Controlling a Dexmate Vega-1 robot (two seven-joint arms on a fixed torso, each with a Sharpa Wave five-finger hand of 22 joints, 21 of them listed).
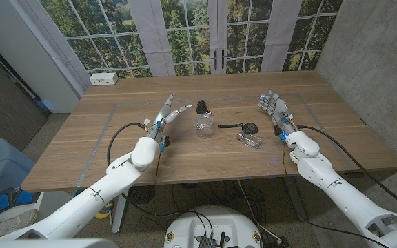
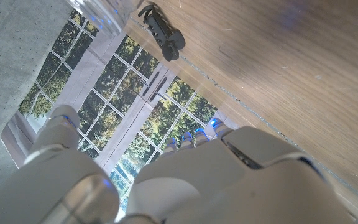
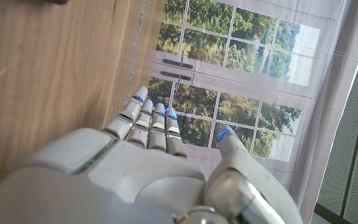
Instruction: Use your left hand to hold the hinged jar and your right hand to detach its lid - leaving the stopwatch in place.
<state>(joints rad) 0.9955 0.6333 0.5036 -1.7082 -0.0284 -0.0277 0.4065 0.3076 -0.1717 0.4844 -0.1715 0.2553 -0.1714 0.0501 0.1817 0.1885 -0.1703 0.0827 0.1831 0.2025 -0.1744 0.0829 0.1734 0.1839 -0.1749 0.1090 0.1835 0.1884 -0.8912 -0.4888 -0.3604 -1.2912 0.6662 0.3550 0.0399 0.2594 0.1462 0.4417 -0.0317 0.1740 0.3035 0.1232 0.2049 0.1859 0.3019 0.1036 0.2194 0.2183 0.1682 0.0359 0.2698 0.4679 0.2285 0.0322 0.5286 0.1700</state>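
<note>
Upright, clear jar [image 1: 204, 125] mid-table, left hand [image 1: 169, 114] & right hand [image 1: 274, 108] spread, empty.

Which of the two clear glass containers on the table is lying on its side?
The small bottle, nearer the right hand, lies on its side. The jar at centre stands upright.

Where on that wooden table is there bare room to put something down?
Bare wood lies left of the robot's left hand and right of its right hand. Between the hands it is crowded: clear glass jar, dark ridged object, black round stopwatch with cord, small clear bottle.
</note>
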